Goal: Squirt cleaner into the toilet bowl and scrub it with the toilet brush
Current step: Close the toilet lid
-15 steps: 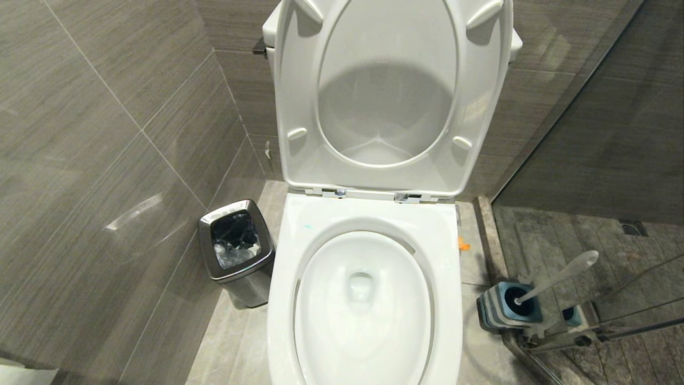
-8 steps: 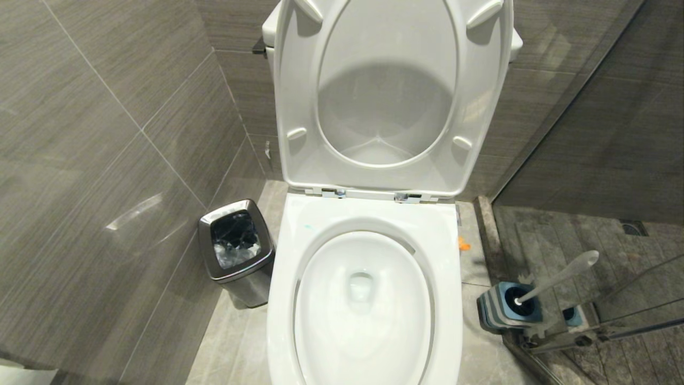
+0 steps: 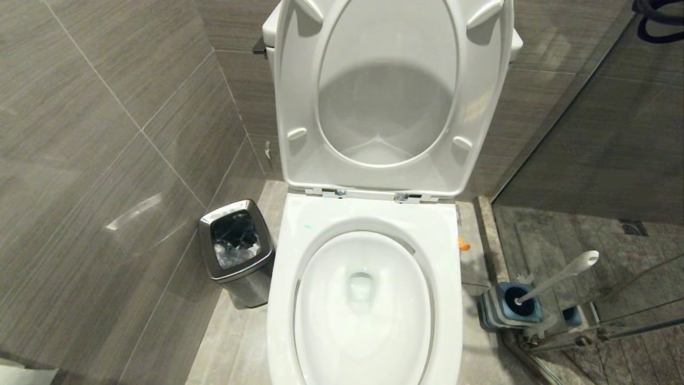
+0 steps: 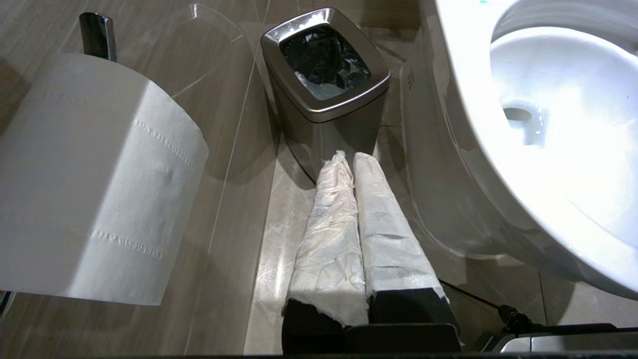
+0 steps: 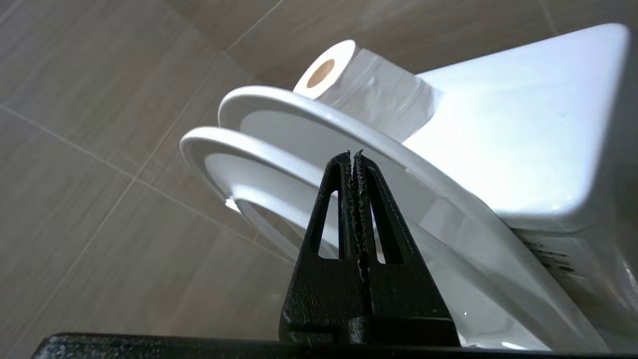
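Observation:
The white toilet bowl (image 3: 446, 256) fills the middle of the head view, its seat and lid (image 3: 475, 107) raised. A tiny teal spot of cleaner (image 3: 308, 226) marks the back rim. The toilet brush (image 3: 561, 275) stands tilted in its blue-grey holder (image 3: 497, 313) on the floor to the right. Neither gripper shows in the head view. My left gripper (image 4: 347, 157), fingers wrapped in white, is shut and empty, low beside the bowl (image 4: 468, 99). My right gripper (image 5: 353, 153) is shut and empty, pointing nearly level at the edge of the raised seat and lid (image 5: 259, 149).
A square steel bin (image 3: 235, 246) with a black liner stands left of the toilet. A paper roll (image 4: 89, 179) hangs on the left wall, and another roll (image 5: 359, 75) sits on the cistern (image 5: 523, 124). A glass partition (image 3: 588, 133) rises on the right, and black cables (image 3: 657, 21) hang at the head view's upper right corner.
A loop of black cable has come into the top right corner of the head view. The toilet, the brush and the bin have not moved.

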Controlling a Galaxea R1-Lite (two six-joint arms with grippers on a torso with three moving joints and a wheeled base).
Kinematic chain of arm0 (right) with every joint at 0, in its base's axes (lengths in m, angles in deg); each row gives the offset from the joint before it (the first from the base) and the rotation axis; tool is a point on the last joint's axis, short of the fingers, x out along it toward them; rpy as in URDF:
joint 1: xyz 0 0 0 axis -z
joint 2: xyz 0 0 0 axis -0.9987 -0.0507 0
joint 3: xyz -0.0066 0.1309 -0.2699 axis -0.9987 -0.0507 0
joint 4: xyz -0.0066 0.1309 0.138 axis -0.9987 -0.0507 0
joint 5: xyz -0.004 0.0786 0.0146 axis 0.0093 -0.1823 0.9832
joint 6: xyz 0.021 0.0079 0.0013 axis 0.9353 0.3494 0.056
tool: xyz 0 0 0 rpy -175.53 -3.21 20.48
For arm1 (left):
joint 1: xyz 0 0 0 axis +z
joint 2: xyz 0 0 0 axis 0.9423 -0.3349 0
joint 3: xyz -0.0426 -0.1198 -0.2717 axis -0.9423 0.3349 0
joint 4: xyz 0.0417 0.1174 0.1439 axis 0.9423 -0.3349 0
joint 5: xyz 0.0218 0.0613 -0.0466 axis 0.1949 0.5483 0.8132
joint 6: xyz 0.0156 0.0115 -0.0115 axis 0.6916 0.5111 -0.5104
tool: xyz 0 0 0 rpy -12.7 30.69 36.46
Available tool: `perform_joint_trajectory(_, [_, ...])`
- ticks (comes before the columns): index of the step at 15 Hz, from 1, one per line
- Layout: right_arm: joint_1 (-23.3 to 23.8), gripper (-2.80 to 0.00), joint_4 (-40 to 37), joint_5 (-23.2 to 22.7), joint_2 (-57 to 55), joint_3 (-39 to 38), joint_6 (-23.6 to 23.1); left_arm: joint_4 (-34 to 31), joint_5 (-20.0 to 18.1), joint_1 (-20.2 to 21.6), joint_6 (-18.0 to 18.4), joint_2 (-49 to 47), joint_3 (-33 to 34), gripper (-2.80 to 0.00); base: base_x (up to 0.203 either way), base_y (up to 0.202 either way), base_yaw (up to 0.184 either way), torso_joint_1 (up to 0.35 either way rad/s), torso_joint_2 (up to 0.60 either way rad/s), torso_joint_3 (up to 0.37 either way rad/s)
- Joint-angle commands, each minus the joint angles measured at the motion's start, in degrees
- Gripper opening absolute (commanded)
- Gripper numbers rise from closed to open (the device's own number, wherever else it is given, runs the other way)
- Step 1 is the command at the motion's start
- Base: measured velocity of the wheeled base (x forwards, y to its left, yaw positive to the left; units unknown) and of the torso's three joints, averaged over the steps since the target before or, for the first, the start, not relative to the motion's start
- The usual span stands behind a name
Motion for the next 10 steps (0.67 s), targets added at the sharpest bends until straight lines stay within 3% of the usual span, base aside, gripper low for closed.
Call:
perform_joint_trajectory(1, [2.3, -2.80, 0.4, -0.5, 1.2, 0.0, 2.7, 0.0, 0.0, 0.0, 0.0, -0.1, 0.0, -2.80, 0.000, 0.000, 0.000, 0.000, 0.00, 0.000])
perform_joint_trajectory(5, [4.5, -2.80, 8.4, -0.1, 0.1, 0.1, 12.7, 0.0, 0.0, 0.0, 0.0, -0.1, 0.0, -2.80, 0.000, 0.000, 0.000, 0.000, 0.00, 0.000])
perform_joint_trajectory(10, [4.7, -2.80, 9.1, -0.6, -0.2, 0.9, 28.0, 0.0, 0.0, -0.1, 0.0, -0.1, 0.1, -2.80, 0.000, 0.000, 0.000, 0.000, 0.00, 0.000])
